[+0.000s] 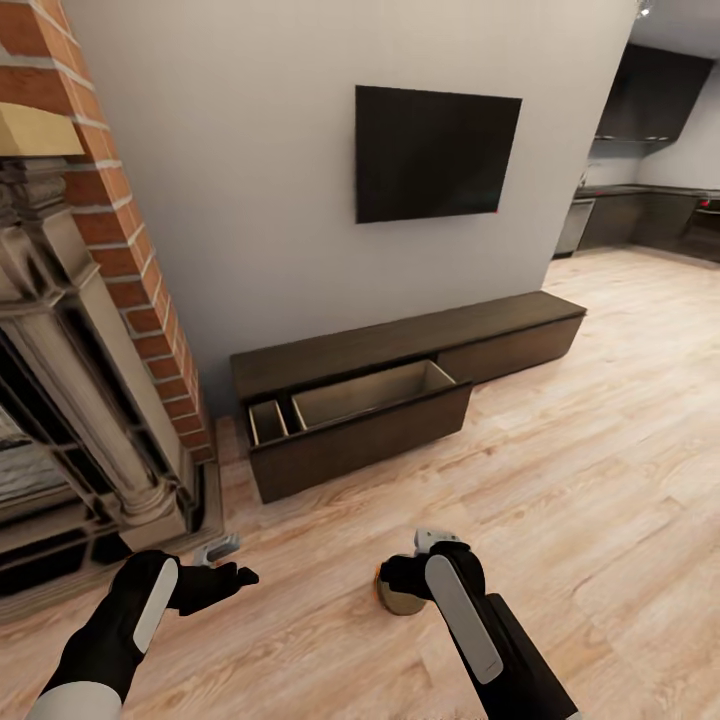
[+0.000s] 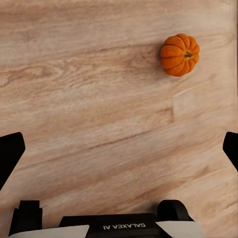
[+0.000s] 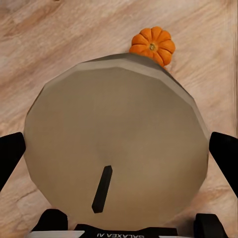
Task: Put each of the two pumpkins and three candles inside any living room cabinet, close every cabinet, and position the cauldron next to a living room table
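Reading "GALAXEA AI", left hand housing

Ahead of me the cabinet stands against the wall under the TV, one drawer pulled out. Fireplace to its left. Candle between my right hand's fingers, pumpkin just behind it on the floor.

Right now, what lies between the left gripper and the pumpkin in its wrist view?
Nothing: in the left wrist view, bare wood floor runs from the open left gripper to the pumpkin.
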Tool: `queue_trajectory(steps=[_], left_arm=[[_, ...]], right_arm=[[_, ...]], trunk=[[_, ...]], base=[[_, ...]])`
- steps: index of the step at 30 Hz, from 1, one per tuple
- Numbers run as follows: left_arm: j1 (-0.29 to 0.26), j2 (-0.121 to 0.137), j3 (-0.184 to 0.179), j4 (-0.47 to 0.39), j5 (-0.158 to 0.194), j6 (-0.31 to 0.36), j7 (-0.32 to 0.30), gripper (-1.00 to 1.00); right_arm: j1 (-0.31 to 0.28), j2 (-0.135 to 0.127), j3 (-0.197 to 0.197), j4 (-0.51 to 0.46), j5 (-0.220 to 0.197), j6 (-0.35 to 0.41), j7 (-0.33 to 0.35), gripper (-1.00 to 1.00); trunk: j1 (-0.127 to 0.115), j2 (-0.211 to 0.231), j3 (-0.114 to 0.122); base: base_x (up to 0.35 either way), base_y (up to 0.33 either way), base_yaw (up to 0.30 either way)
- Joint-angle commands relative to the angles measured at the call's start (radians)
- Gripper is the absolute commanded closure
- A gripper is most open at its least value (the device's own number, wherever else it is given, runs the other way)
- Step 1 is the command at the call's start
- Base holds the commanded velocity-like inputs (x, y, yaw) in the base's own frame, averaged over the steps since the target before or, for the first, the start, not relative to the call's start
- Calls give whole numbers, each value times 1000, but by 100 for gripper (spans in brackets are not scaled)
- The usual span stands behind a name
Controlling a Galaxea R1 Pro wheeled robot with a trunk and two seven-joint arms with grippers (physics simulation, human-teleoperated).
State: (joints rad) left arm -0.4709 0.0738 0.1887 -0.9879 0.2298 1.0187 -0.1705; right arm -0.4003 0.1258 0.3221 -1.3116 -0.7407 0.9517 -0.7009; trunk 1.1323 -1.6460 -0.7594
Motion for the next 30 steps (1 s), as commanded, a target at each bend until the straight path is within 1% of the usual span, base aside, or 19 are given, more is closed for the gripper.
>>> queue_trajectory(steps=[1, 9, 15, 24, 30], left_arm=[[0, 0, 0, 0, 0, 0, 0, -100], [0, 0, 0, 0, 0, -2, 0, -100], [0, 1, -1, 0, 0, -16, -1, -100], [0, 1, -2, 0, 0, -19, -1, -100], [0, 0, -2, 0, -1, -20, 0, -100]], right_arm=[[0, 0, 0, 0, 0, -1, 0, 100], [0, 0, 0, 0, 0, -1, 0, 100], [0, 0, 0, 0, 0, -1, 0, 100], [0, 0, 0, 0, 0, -1, 0, 100], [0, 0, 0, 0, 0, -1, 0, 100]], trunk=[[0, 0, 0], [0, 0, 0], [0, 0, 0], [0, 0, 0], [0, 0, 0]], base=[[0, 0, -279], [9, -7, -279], [189, -71, -280], [29, -13, -279], [146, -143, -279]])
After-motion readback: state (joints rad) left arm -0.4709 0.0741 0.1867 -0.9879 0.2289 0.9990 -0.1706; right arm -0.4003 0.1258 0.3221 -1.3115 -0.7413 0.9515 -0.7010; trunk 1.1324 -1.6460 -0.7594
